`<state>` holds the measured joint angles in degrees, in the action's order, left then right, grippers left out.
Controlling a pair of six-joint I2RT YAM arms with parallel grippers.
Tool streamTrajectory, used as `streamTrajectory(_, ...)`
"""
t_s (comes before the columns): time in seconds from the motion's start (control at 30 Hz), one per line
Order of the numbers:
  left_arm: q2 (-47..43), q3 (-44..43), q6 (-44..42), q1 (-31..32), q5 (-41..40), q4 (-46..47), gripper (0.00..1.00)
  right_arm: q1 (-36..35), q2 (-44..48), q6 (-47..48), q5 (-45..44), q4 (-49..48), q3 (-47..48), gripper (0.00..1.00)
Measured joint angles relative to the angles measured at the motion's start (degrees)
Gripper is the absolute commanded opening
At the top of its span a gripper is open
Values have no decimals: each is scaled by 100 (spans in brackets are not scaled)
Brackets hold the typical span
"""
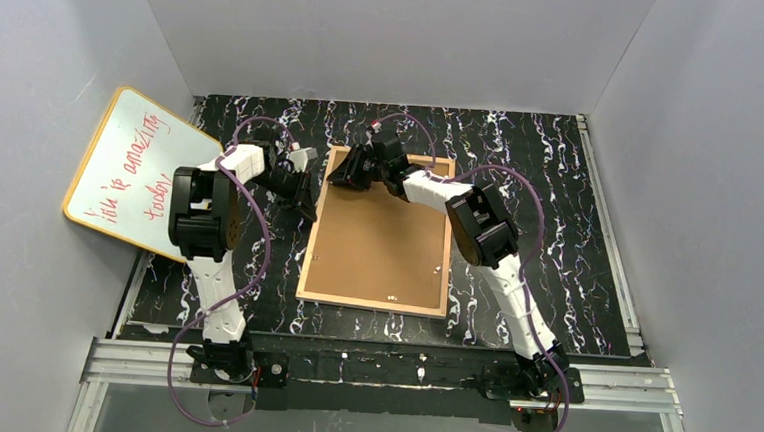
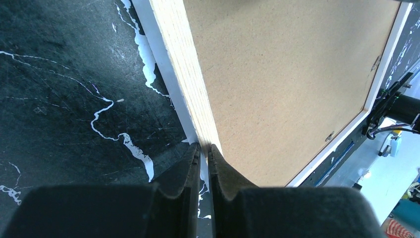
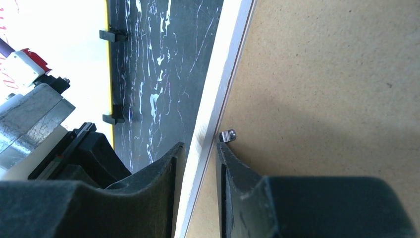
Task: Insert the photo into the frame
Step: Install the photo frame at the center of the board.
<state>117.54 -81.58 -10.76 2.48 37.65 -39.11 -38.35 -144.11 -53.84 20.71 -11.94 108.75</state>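
Frame (image 1: 371,303) face down on dark marbled desk (image 1: 550,186), tan wood reverse upward, lying flat between the two arms with its long sides running away from the bases. Brown backing board (image 1: 377,231) seated inside the rim, filling the opening, with small metal tabs along its edges.

Left end effector (image 1: 306,203) down at the frame's left long side, about halfway along it. Seen from the left wrist: fingers (image 2: 225,171) drawn almost together, only a slim gap left, tips resting at the wooden rim where it meets the white outer wall. Impossible to tell whether anything is pinched in that gap.

Right end effector (image 1: 346,171) at the far left corner of the frame, near the left one. Seen from the right wrist: fingers parted and astride the rim, one outside over the desk, the other inside over the backing board, its tip just beside a metal tab (image 3: 229,135). Thin gaps visible on both sides of the rim, so not clamped.

Orange-rimmed whiteboard (image 1: 135,171) with red handwriting tilted against the left wall, beyond the left arm.
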Motion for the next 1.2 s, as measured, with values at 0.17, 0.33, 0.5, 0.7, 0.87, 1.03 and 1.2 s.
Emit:
streamTrajectory(0.17, -22, 31, -13, -7, 15, 33, 1, -4, -72, -4, -57, 33, 136, 37)
streamTrajectory(0.33, -22, 33, -13, -7, 26, 37, 1, -4, -76, -22, -87, 68, 153, 36)
streamTrajectory(0.5, -24, 26, -66, -7, 26, 17, 1, -4, -76, -57, -63, 42, 144, 42)
streamTrajectory(0.7, -24, -92, -385, -4, -37, -238, 2, 46, 275, -192, 179, -208, -382, 64)
streamTrajectory(0.87, -24, -166, -839, -42, -358, -603, 5, 273, 1637, -170, 367, -278, -1788, 78)
streamTrajectory(1.03, -70, -7, -1255, -146, -767, -730, 7, 1019, 3394, 35, 188, -271, -3167, 86)
streamTrajectory(1.2, -455, 625, -1508, -153, -846, -756, 7, 2212, 4592, 372, -267, -55, -4395, 88)
